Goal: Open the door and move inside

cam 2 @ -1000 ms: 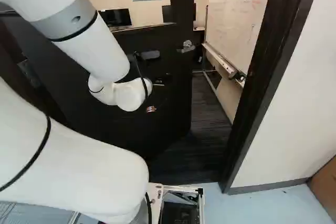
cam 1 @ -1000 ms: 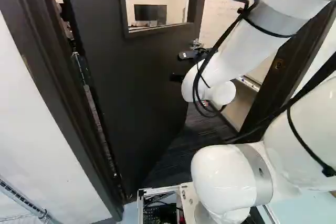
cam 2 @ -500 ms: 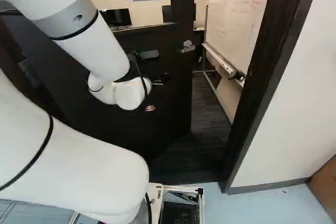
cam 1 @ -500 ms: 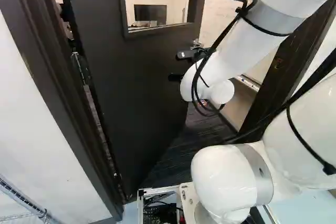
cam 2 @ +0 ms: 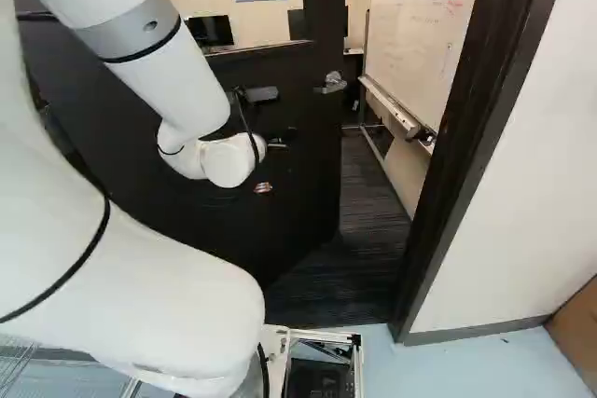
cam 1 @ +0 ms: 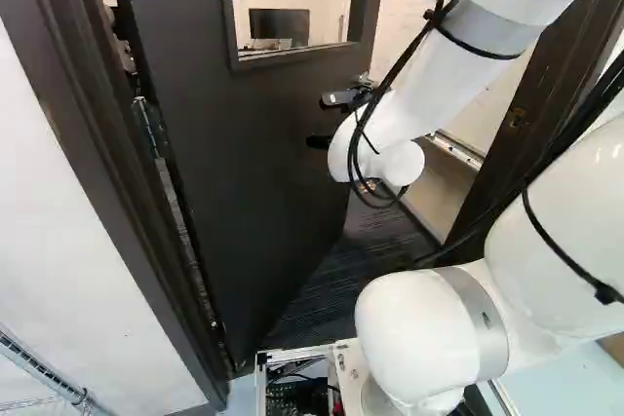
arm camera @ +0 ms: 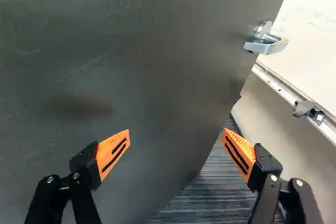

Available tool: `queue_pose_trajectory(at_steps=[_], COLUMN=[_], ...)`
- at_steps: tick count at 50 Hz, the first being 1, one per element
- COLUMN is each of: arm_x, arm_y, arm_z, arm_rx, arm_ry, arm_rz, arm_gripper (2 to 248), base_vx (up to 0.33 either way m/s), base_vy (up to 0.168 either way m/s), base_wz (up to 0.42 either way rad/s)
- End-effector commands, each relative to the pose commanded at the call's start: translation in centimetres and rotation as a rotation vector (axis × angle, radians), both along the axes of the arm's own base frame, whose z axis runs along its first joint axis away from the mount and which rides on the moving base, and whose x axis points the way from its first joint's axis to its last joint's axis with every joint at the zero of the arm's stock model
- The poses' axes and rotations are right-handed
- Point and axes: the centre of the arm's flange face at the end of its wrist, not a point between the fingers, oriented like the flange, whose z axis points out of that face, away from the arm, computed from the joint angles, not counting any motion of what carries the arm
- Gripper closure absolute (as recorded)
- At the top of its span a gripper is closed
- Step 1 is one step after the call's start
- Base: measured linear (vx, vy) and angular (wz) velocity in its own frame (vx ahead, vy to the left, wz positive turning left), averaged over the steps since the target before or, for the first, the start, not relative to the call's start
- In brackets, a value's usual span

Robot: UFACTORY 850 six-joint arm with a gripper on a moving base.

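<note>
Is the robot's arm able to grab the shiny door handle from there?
Probably yes. The arm has its fingers open, and nothing seems to block the way to the handle. But the handle sits off to one side, not between them, so the arm would likely have to shift over first.

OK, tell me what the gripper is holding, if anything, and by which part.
Nothing is held: the gripper is open, clear of the door handle.
</note>
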Motion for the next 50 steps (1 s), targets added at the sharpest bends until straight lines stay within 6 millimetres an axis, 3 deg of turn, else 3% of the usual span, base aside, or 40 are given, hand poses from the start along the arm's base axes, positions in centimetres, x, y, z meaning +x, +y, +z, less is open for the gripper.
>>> queue_pose_trajectory(at_steps=[30, 50], arm_x=[2.2, 3.6], arm_y=[0.9, 2.4], arm_z=[0.2, 0.3], arm_rx=[0.107, 0.115], arm_ry=[0.010, 0.015], arm_rz=[-0.129, -0.104], arm_gripper=[3, 3], base_vx=[0.000, 0.000], base_vy=[0.000, 0.000], base_wz=[0.000, 0.000])
